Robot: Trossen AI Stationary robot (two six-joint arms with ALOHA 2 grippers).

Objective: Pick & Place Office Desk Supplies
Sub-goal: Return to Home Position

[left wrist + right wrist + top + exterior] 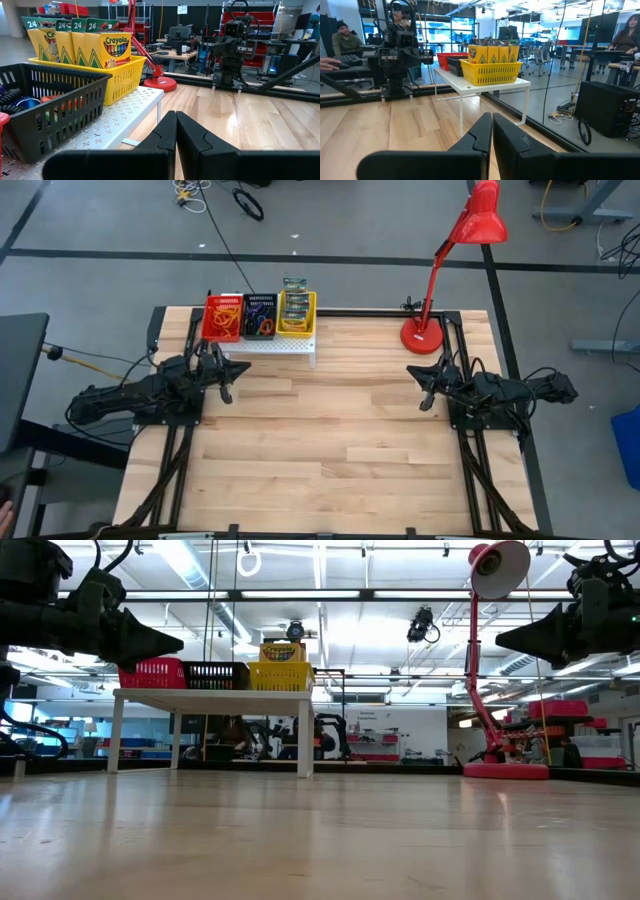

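Note:
Three baskets stand in a row on a white perforated stand (pixel 282 346) at the table's far side. The red basket (pixel 222 318) holds orange rubber bands. The black one (pixel 50 107) holds coloured elastic loops (pixel 24 102). Yellow-and-green crayon boxes (pixel 102 47) stand upright in the yellow basket (pixel 492 71). My left gripper (pixel 176 119) hovers shut above the table at its left side, just near of the stand, pointing level toward the right. My right gripper (pixel 492 119) hovers shut at the right side, pointing level toward the left. Both hold nothing.
A tall red desk lamp (pixel 428 332) stands on its round base at the table's far right corner, close to my right gripper. Bare wooden tabletop (pixel 330 440) spreads between the two arms and toward the near edge. People sit at desks beyond the table (pixel 342 35).

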